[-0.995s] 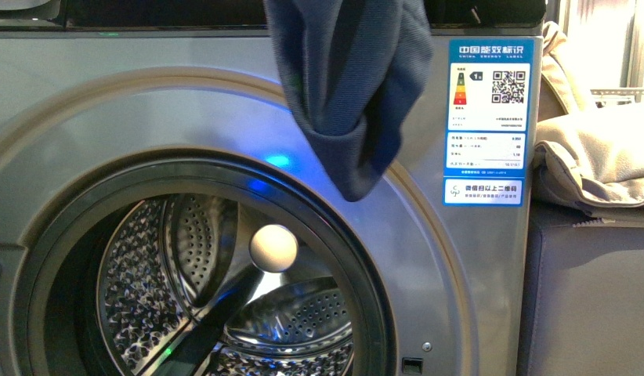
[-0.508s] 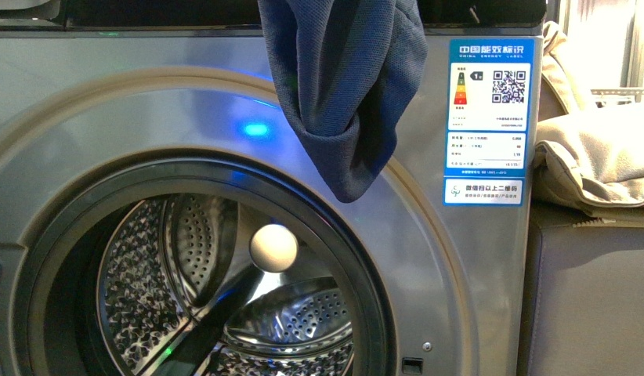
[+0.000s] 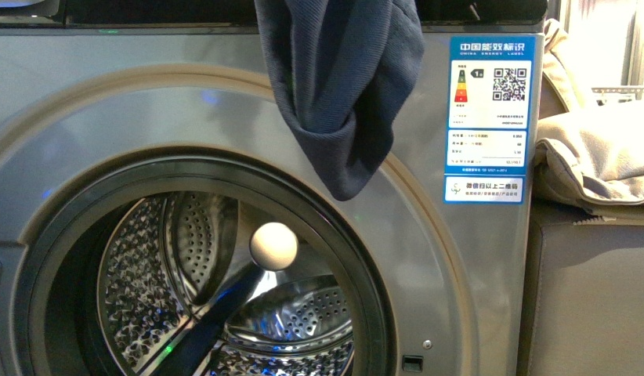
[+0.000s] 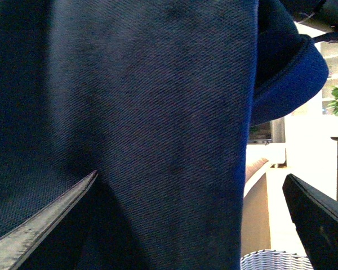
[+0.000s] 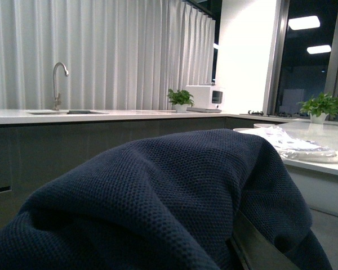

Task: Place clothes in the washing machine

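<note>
1. Closest to me, the left gripper [image 4: 190,175] has its jaws wide apart and clamped on nothing. The garment [image 3: 342,86] hangs across them, a fine navy twill.
2. The right gripper is buried under the same garment, which looks coarser and waffle-knit from that wrist. I cannot tell whether it is pinching or only carrying the drape.
3. Held high, the garment dangles in a soft folded point clear of the washer [image 3: 107,86]. I judge this height lets the hem pass the rim.
4. The point sits above and right of the porthole [image 3: 68,211], not yet over it. The porthole has a dark rubber ring.
5. Inside it, the drum [image 3: 139,274] is shiny perforated steel, with a pale ball [image 3: 273,247].
6. Farthest, a beige cloth [image 3: 593,157] slumps on a grey cabinet [image 3: 593,298].
</note>
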Motion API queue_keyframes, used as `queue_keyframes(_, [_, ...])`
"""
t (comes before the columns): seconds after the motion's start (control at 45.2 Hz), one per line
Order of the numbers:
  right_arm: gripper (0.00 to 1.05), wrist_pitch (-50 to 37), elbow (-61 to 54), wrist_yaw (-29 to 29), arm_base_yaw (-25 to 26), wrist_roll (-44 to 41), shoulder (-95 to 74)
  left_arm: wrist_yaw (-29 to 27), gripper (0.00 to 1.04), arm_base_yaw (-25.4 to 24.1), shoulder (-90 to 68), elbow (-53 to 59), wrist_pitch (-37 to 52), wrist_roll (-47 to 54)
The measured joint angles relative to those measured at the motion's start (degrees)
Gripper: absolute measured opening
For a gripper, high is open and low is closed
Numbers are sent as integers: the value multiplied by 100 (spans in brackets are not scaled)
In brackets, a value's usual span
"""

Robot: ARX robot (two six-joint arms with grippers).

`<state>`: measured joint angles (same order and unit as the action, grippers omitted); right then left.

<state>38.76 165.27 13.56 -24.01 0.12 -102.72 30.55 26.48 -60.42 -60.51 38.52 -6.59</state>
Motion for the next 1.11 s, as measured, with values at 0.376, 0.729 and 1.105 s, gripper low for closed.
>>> queue_keyframes(0.376, [11,2,0,0,-2,0,0,-776,98,1296,-476,-603,-101,710])
queue_keyframes(0.729, [11,0,0,0,-2,0,0,-2166,98,2369,-973,-1316,-144,1762])
queue_keyframes(1.105, [11,0,0,-59,-2,-17,-4,-4452,98,2387,-1873,-2535,-334,2044])
